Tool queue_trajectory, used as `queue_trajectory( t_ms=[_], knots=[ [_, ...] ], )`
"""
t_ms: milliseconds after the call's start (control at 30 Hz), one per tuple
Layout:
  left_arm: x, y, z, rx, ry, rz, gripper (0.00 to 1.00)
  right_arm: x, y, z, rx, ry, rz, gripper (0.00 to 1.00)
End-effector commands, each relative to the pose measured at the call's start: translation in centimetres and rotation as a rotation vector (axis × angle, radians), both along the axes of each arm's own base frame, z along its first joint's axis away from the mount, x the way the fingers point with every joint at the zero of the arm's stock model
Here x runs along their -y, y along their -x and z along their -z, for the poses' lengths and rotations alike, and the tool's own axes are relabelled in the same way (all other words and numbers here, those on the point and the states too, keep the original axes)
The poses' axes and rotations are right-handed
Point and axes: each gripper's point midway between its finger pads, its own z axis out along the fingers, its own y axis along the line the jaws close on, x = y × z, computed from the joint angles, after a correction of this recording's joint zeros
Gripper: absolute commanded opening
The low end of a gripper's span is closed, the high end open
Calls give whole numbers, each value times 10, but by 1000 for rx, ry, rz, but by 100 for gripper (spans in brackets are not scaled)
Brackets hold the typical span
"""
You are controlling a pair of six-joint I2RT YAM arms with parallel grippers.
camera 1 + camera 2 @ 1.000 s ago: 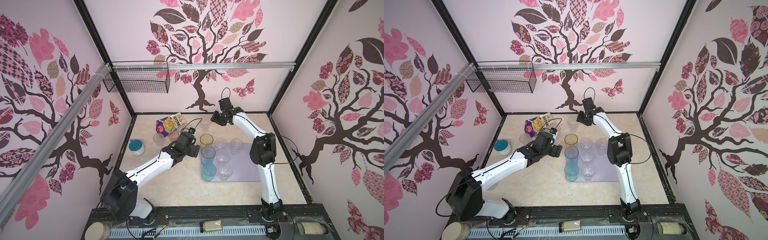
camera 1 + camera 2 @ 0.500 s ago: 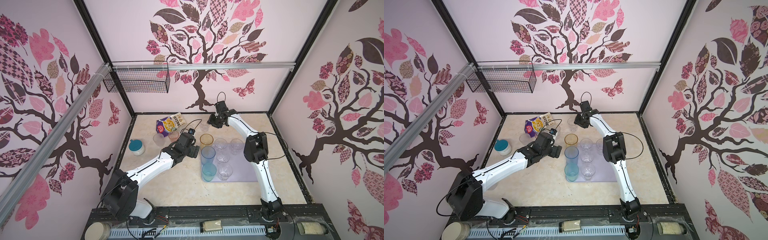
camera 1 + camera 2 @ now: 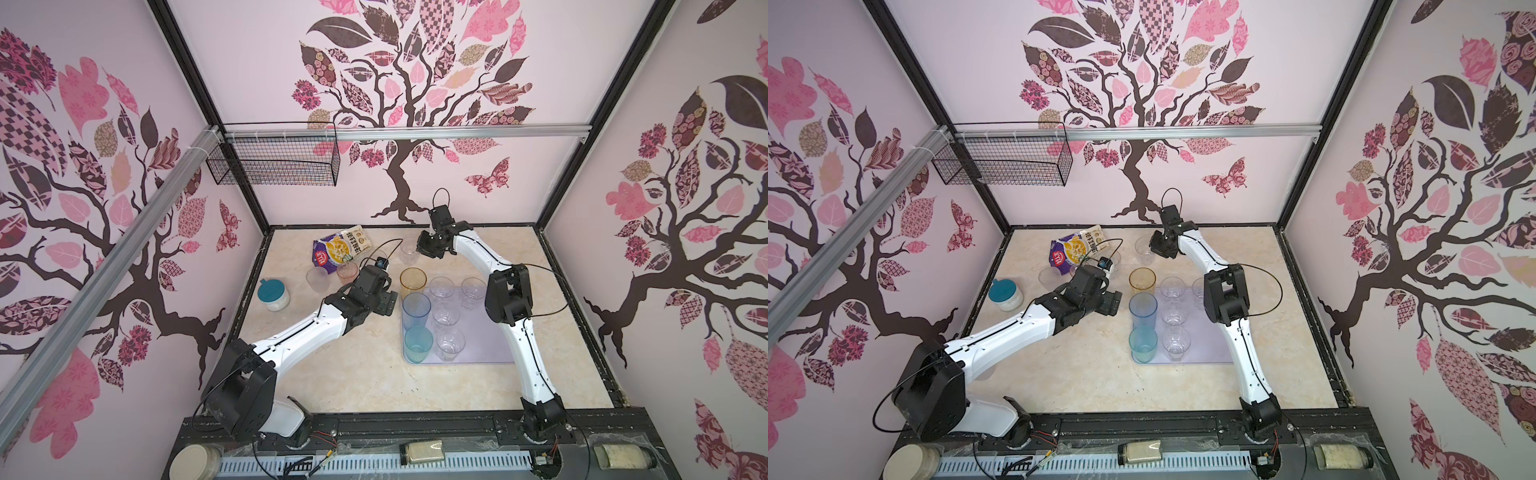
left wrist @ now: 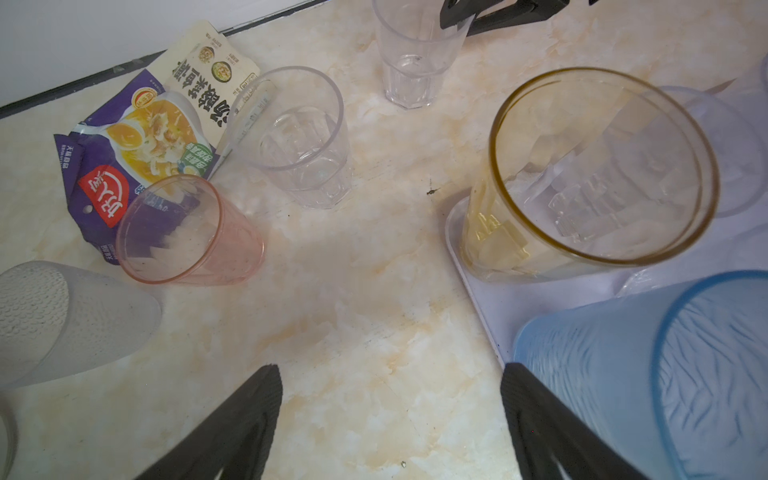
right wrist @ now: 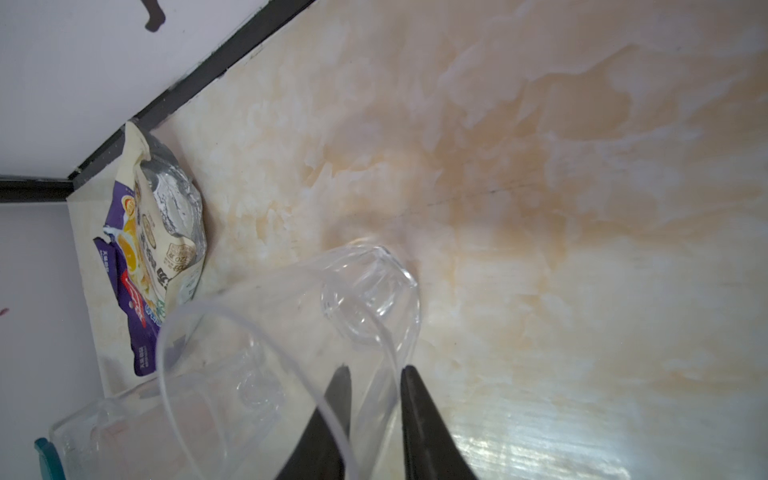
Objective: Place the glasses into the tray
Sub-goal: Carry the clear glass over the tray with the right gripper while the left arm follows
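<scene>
Your right gripper (image 5: 376, 370) is closing on the wall of the clear glass (image 5: 249, 332) at 12 o'clock on the counter (image 5: 540, 208); your left gripper (image 4: 390, 370) hangs wide open, empty.

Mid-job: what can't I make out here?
- Whether the right gripper grips the clear glass: right wrist view shows fingers straddling its wall, contact unclear.
- Tray: far right corner hidden by the right arm in both top views.
- Frosted glass: cut off by the left wrist view's edge.
</scene>
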Motion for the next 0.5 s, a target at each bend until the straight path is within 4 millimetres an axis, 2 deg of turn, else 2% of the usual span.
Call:
queue_trajectory(
  t_ms=[0, 67, 100, 133, 300, 467],
  knots=[
    [-18, -9, -18, 20, 45, -57, 86, -5, 1, -25, 30, -9, -19, 18],
    [-27, -13, -29, 6, 104, -92, 84, -4, 3, -29, 33, -8, -28, 14],
    [-30, -15, -34, 6, 121, -102, 84, -4, 4, -52, 69, -17, -31, 13],
    [-32, -15, -40, 7, 131, -109, 84, -3, 5, -60, 82, -15, -34, 12],
    [-28, -13, -56, 11, 151, -89, 83, 2, 13, -96, 138, -2, -53, 10],
    [-23, -14, -86, 51, 183, -54, 84, 16, 31, -135, 191, 51, -71, 10]
  ],
)
